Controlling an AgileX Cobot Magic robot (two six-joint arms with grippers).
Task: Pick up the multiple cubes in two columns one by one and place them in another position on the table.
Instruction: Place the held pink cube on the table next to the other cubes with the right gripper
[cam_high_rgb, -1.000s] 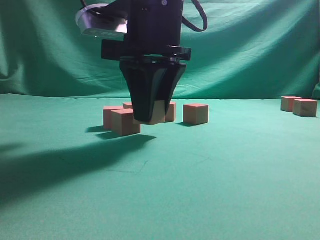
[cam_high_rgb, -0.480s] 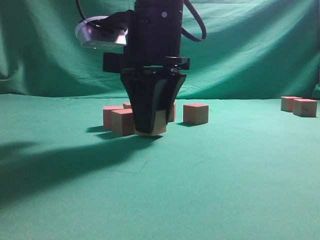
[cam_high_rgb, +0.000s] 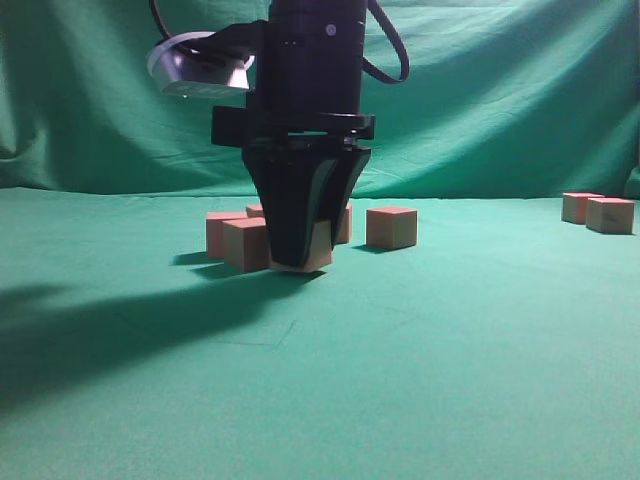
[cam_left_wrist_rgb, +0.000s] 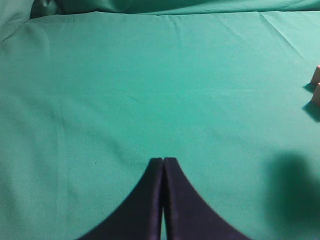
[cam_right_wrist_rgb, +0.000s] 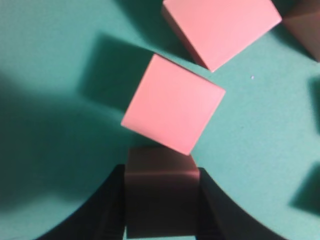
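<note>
1. The right gripper (cam_high_rgb: 300, 262) is pointing straight down over the green bench (cam_high_rgb: 420, 380), its black fingers (cam_right_wrist_rgb: 107, 210) clamping a held cube (cam_right_wrist_rgb: 161, 192) on two opposite sides.
2. In the exterior view the held cube's underside is sitting at or just above the cloth; contact cannot be confirmed.
3. In the right wrist view a second cube (cam_right_wrist_rgb: 172, 104) is lying just beyond the held cube, turned at an angle, with one corner at or touching the held cube's far edge.
4. A third cube (cam_right_wrist_rgb: 220, 25) is lying beyond the second cube, and part of a fourth cube (cam_right_wrist_rgb: 305, 27) is showing at the upper right frame edge.
5. In the exterior view a cluster of cubes (cam_high_rgb: 245, 243) is sitting just behind and to the left of the held cube, and a single cube (cam_high_rgb: 391, 227) is standing to the right of the held cube, apart from it.
6. Two more cubes (cam_high_rgb: 598, 211) are standing side by side far to the right of the held cube, near the backdrop cloth (cam_high_rgb: 500, 100).
7. The left gripper (cam_left_wrist_rgb: 163, 161) is hovering over bare cloth, its fingertips pressed together with nothing between them.
</note>
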